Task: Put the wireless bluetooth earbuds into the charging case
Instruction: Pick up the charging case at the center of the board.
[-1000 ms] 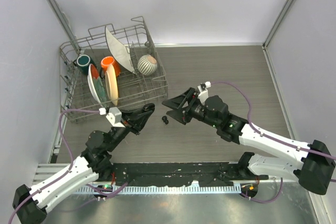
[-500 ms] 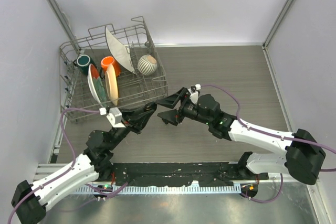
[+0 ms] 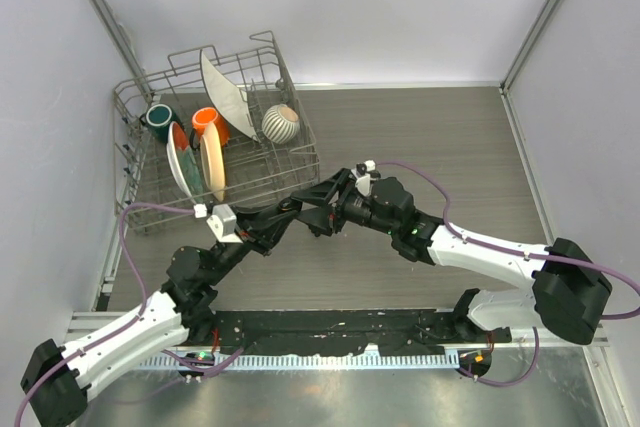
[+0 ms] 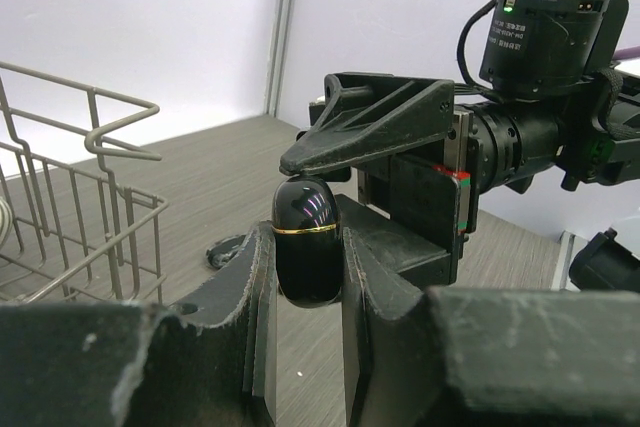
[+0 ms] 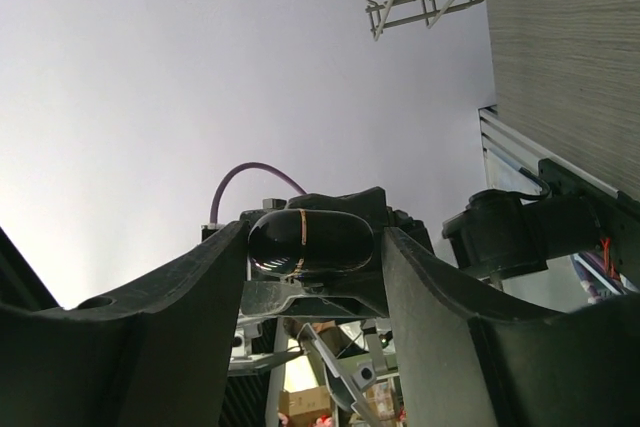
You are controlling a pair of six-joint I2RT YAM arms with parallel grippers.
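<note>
My left gripper (image 3: 289,208) is shut on a glossy black oval charging case (image 4: 308,237) with a thin gold band, holding it upright above the table. The case looks closed. My right gripper (image 3: 306,208) is open and meets it tip to tip. Its jaws straddle the case end to end with almost no gap on either side. In the left wrist view one right finger (image 4: 370,127) lies over the case's top. A small dark earbud (image 4: 225,250) lies on the table below and behind the case. In the top view the grippers partly hide the earbud.
A wire dish rack (image 3: 215,147) with plates, cups and a striped bowl stands at the back left, just behind the grippers. Its wires show in the left wrist view (image 4: 90,207). The grey wood table (image 3: 430,137) extends to the right.
My right gripper has moved left, up to the left gripper, and its jaws now straddle the held case. The left gripper has shifted slightly right toward it.
</note>
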